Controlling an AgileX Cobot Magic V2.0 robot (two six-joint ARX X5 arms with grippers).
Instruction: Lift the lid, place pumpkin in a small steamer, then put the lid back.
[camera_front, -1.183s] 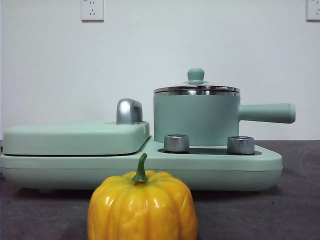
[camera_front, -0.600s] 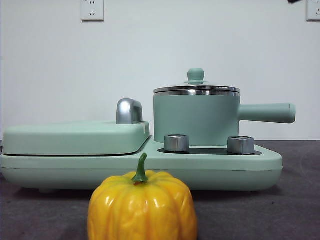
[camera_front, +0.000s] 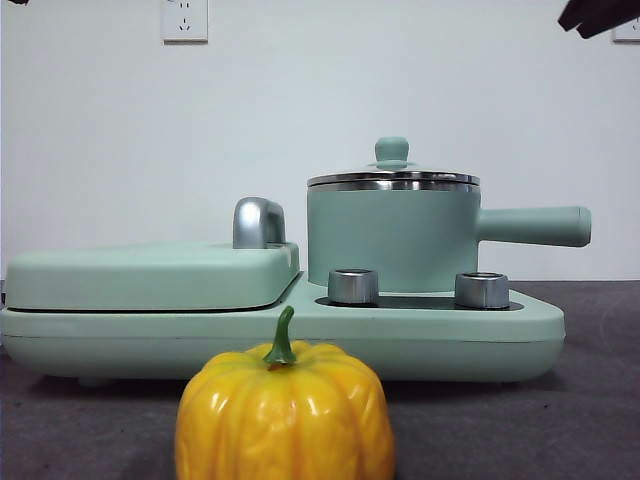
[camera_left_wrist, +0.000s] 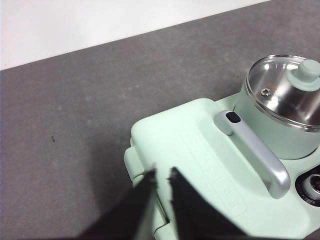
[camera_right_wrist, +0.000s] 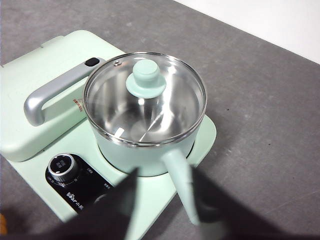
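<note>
The pumpkin (camera_front: 285, 410) stands on the table at the very front, before the base unit. The small steamer (camera_front: 390, 240) sits on the base's right half, its long handle (camera_front: 535, 225) pointing right. The lid (camera_front: 392, 178) rests on the steamer, with its mint knob (camera_front: 391, 150) on top. In the right wrist view the lid (camera_right_wrist: 145, 97) covers the steamer (camera_right_wrist: 150, 150). My right gripper (camera_right_wrist: 164, 172) is open and empty, high above the steamer's handle (camera_right_wrist: 180, 182). My left gripper (camera_left_wrist: 162, 172) hangs empty over the flat cover's corner, its jaws a narrow gap apart.
The wide mint-green base unit (camera_front: 440, 335) has two silver knobs (camera_front: 352, 286). A flat hinged cover (camera_front: 150, 272) with a silver handle (camera_front: 257, 222) lies on its left half. Dark arm tips show at the top right corner (camera_front: 595, 14) and top left corner (camera_front: 18, 2).
A dark arm tip has come further into the top right corner of the front view, and a small one shows at the top left. Pumpkin, steamer and lid have not moved.
</note>
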